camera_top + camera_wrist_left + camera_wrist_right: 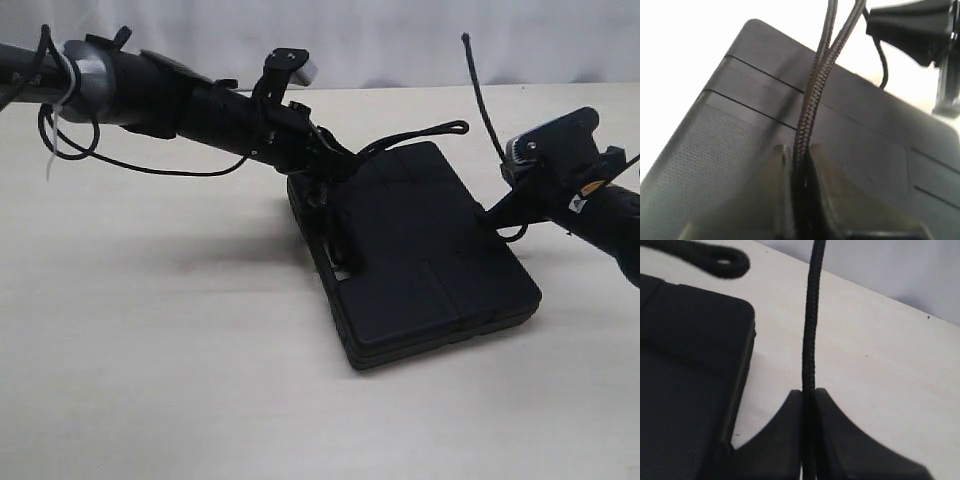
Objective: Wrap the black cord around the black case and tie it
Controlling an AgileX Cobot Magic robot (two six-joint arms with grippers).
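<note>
both jaws: clenched on the black cord (812,95)
left gripper (799,157): pinches two strands over the 10 o'clock edge of the black case (420,250)
right gripper (809,395): pinches one strand by its 2 o'clock edge
black case: flat on the table (150,350), 3 o'clock of centre

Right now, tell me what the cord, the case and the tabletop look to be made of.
The black cord: braided textile, likely nylon or polyester; woven herringbone strands show, with a slight sheen.
The black case: moulded plastic, matte; fine stippled texture and crisp grooves.
The table: pale, matte, smooth; probably laminate or painted board, cannot tell which.
</note>
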